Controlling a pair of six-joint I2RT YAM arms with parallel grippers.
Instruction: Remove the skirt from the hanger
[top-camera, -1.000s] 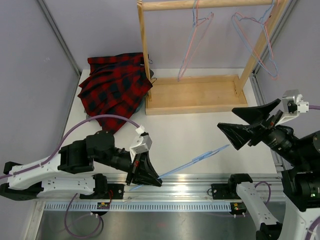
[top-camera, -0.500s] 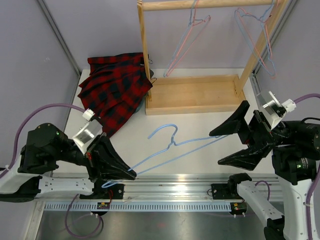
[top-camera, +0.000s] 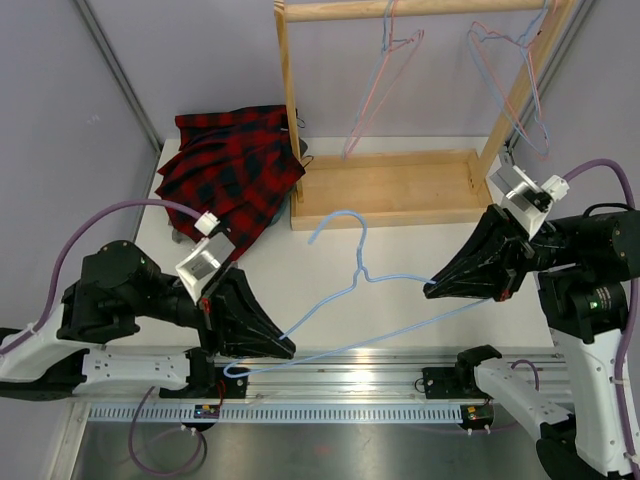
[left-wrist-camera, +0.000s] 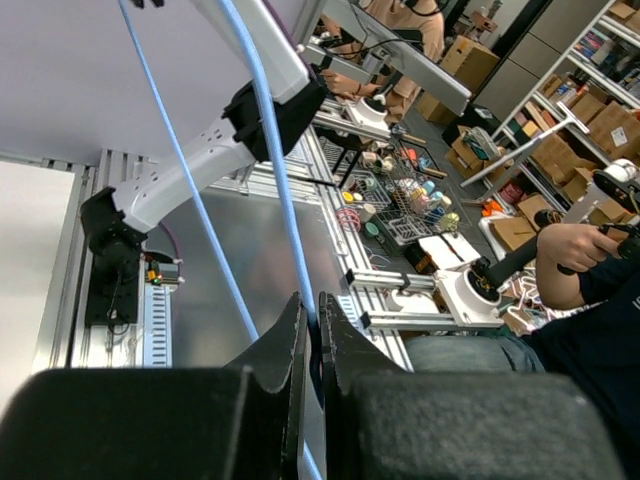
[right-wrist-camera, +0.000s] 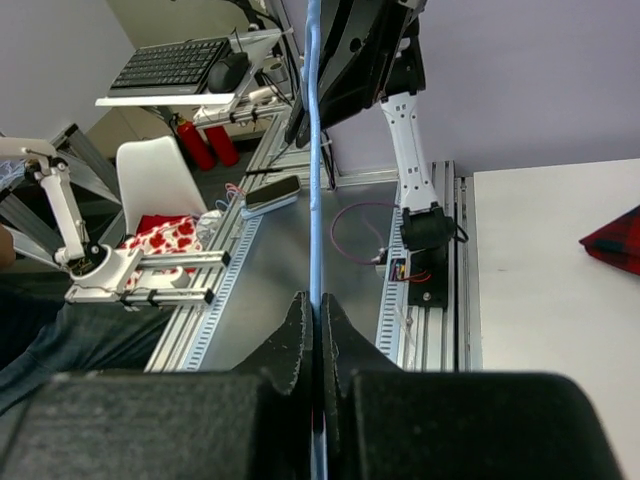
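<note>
Left hand (top-camera: 288, 352) is pinched tight on one end of the blue wire hanger (top-camera: 358, 270), right hand (top-camera: 432, 291) on the other; the plaid skirt (top-camera: 225, 180) lies heaped on the surface (top-camera: 420, 250), far-left corner, apart from it.

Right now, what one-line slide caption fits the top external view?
Left pincer and right pincer grip the bare blue wire hanger above the table; the red plaid skirt lies heaped far left.

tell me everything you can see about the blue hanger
The blue hanger is thin wire: a curved hook, a twisted neck and a triangular frame. It is bare, with no garment on it, and its hook points away from the arms. The left gripper pinches one corner, the right gripper the other.
</note>
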